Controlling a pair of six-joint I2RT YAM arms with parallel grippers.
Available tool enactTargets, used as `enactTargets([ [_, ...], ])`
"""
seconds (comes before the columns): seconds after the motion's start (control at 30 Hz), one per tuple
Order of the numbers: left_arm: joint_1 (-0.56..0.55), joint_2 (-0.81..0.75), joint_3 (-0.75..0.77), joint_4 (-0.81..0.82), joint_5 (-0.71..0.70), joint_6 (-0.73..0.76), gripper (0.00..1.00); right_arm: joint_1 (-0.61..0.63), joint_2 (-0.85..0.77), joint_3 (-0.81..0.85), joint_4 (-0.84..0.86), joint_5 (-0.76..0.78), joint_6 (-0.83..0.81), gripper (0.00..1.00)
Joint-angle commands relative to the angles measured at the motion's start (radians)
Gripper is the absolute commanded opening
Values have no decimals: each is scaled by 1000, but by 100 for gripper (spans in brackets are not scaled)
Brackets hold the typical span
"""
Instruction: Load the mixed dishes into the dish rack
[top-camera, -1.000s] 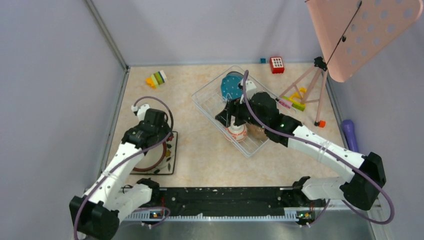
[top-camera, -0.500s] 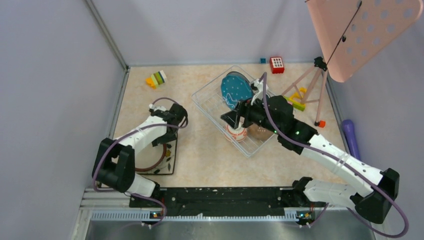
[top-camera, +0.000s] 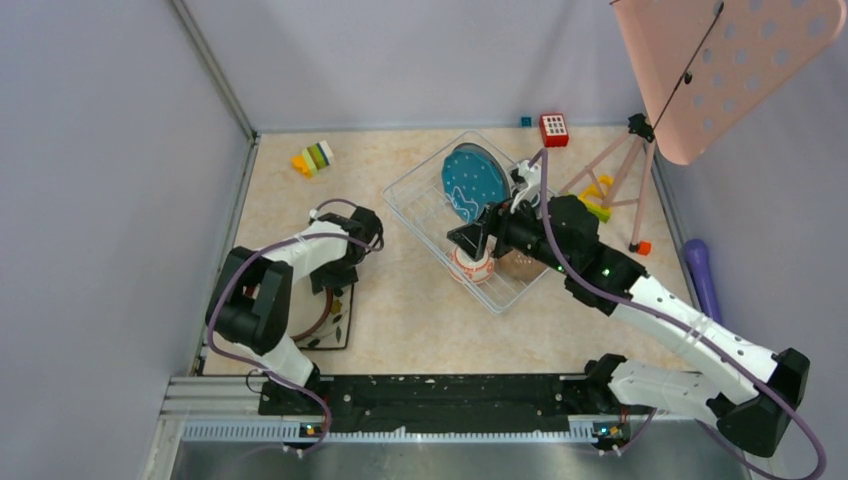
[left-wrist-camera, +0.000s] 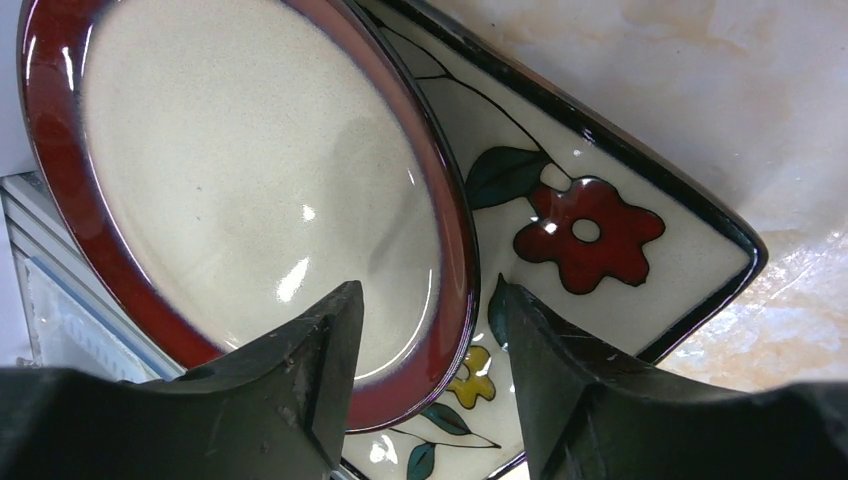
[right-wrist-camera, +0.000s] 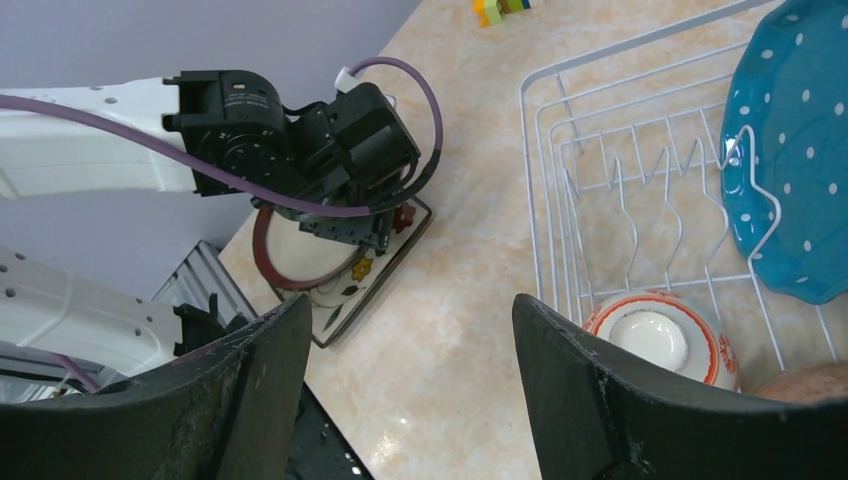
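Nearest the arm bases, the left gripper (left-wrist-camera: 430, 300) hangs over a red-rimmed round plate (left-wrist-camera: 250, 180); its jaws stand apart with the plate's rim running between them, and nothing is clamped yet. The round plate lies on the square leaf-patterned plate (left-wrist-camera: 620, 230), which sits on the table (top-camera: 400, 310) well apart from the rack. Whether the lower finger sits beneath the rim or only beside it cannot be told.

The step in hand looks like the pinch on that rim. It would go best if one finger slid under the round plate's lip and the other came down on its glazed face, so the jaws close on that plate alone and leave the square one flat; the glaze looks slippery, so a deep, square bite should hold better than a fingertip nip.

Farther out, the right gripper (right-wrist-camera: 410, 310) hovers with jaws wide and empty above the near side of the dish rack (top-camera: 425, 205); it would do well to clear the way. In the rack the orange-white bowl (right-wrist-camera: 655, 335) lies upturned beside the brown bowl (right-wrist-camera: 800, 385); the blue white-dotted round plate (top-camera: 473, 180) leans at the far end; bare tines between them look like the likely slot.

Beyond lie toy blocks (top-camera: 313, 158) and the pink board (top-camera: 730, 60).
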Motion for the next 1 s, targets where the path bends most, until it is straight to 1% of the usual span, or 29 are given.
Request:
enactTargets([
  [0.0,23,33,-6,6,45,-54,59,-1,-42,-9,29,-3,-12,72],
  [0.1,58,12,-40,20,51,-60,54,-1,-43,-2,34,-13,-12,71],
  [0.13,69,1,-51,30,58,-55,51,-1,-43,4,33,-15,-12,71],
  [0.17,81,-6,-63,46,74,-46,46,-1,-43,7,32,-17,-13,71],
  [0.2,94,-16,-73,67,100,-32,34,-1,-44,8,35,-19,-12,71],
  [0.27,107,-34,-88,94,135,-11,9,-1,-43,5,44,-28,-11,71],
  [0.3,109,-42,-84,91,134,-11,0,-1,-40,5,46,-34,-7,71],
  [0.43,109,-91,-34,35,101,-15,0,-1,-18,6,43,-58,10,70],
  [0.57,109,-213,58,-65,75,-40,0,-1,-7,-19,72,-69,34,69],
  [0.63,109,-263,142,-144,56,-81,0,-1,4,-44,116,-91,58,68],
  [0.73,109,-332,243,-224,46,-98,0,14,28,-93,237,-106,113,66],
  [0.87,109,-410,335,-244,55,-101,0,75,78,-125,355,-60,126,66],
  [0.97,109,-474,387,-241,98,-125,0,132,126,-131,428,-13,94,66],
])
